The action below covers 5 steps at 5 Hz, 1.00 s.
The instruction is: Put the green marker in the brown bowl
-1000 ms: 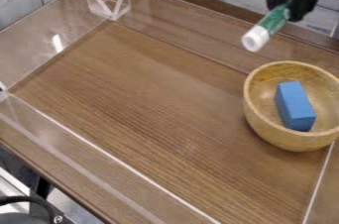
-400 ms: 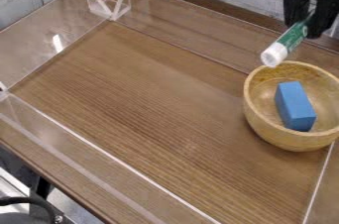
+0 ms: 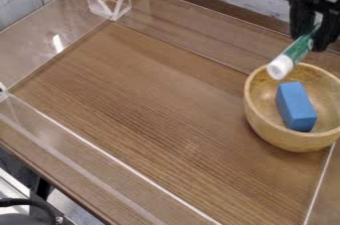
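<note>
The green marker [image 3: 285, 61] is over the far edge of the wooden bowl [image 3: 255, 116], tilted, its white end lower. The tool [image 3: 311, 38] is clamped on its green upper part. A blue rectangular block [image 3: 295, 107] lies in the bowl, which sits on the wooden surface [image 3: 139, 110].

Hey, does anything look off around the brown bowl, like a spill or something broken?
Nothing stands out: the bowl sits upright with the blue block inside, and I see no spill or break.
</note>
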### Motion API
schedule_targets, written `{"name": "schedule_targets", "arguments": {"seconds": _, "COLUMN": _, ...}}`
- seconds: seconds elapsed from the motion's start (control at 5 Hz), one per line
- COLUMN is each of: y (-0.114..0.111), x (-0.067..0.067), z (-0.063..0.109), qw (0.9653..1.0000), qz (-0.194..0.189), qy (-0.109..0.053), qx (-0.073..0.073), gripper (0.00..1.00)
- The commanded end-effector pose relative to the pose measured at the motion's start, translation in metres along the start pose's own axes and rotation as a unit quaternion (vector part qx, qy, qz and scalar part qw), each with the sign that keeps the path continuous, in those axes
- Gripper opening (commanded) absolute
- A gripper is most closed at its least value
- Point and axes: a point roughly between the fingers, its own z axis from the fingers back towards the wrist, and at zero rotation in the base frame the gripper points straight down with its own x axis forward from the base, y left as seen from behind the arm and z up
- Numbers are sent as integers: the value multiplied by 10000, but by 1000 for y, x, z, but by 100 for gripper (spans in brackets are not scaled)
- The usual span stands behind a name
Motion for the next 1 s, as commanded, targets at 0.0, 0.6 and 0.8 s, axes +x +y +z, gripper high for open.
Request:
{"name": "schedule_targets", "arguments": {"seconds": 0.0, "y": -6, "x": 12, "z": 10, "qw": 9994, "qz": -111, "qy": -319, "qx": -3, "gripper": 100}}
{"name": "schedule_targets", "arguments": {"seconds": 0.6, "y": -18, "x": 16, "z": -16, "qw": 9991, "qz": -331, "qy": -245, "qx": -47, "gripper": 100}}
{"name": "schedule_targets", "arguments": {"seconds": 0.8, "y": -21, "x": 16, "z": -26, "qw": 9989, "qz": -399, "qy": -228, "qx": -57, "gripper": 100}}
